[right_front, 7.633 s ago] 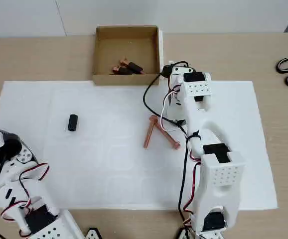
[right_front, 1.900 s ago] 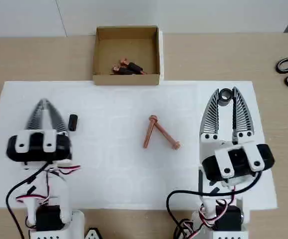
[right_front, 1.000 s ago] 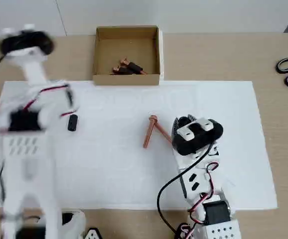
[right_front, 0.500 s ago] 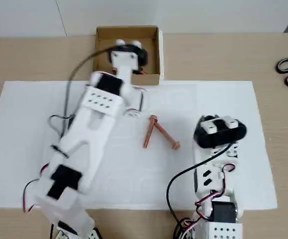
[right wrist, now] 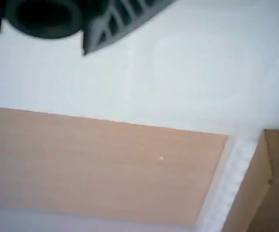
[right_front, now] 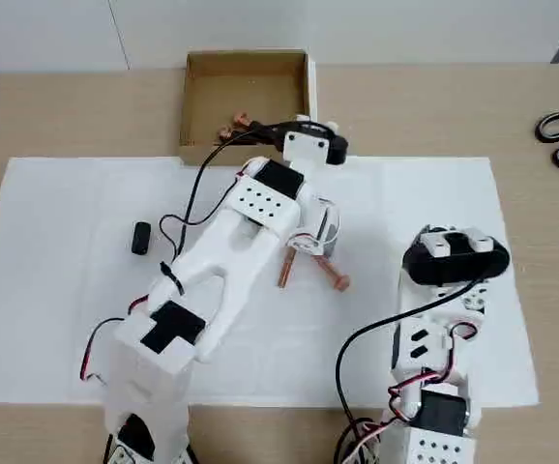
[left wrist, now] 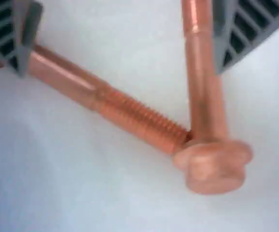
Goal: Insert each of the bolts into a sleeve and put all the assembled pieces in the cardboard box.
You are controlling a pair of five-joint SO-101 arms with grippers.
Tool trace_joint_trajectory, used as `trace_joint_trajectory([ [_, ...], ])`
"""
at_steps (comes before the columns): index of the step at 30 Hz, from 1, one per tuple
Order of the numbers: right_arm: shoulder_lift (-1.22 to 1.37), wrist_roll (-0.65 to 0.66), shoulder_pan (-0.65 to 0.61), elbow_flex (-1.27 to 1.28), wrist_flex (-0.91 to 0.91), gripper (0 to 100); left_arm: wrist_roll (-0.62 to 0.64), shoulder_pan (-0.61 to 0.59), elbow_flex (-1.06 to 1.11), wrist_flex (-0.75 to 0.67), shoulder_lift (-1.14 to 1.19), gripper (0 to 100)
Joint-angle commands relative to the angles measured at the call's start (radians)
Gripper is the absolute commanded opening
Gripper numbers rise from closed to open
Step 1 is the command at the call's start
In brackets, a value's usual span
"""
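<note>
Over the white mat [right_front: 67, 290] on the counter [right_front: 67, 116], the left gripper [left wrist: 125, 53] hangs with jaws spread either side of two touching copper bolts [left wrist: 130, 113], while the right gripper [right wrist: 38, 34] pinches a black sleeve [right wrist: 43, 14], another sleeve [right_front: 141, 238] lies apart, and assembled pieces [right_front: 233, 126] sit in the cardboard box [right_front: 200, 152].

The table [right_front: 67, 106] is seen whole from overhead. Its bolts [left wrist: 130, 113] are framed closely from the left wrist, and its cardboard box [right wrist: 277, 183] is caught low from the right.
</note>
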Motion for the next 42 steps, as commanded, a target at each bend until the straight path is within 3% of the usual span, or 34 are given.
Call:
trace_joint_trajectory([
  [1,-0.013,-0.008,0.018,0.006,-0.004,0.4,0.006,0.003,-0.051,0.003,0.014,25],
  [35,-0.013,-0.008,0.013,0.006,0.004,0.4,0.005,-0.094,-0.073,0.057,0.034,25],
  [42,-0.013,-0.008,0.015,0.006,0.004,0.4,0.005,-0.095,-0.077,0.06,0.133,25],
])
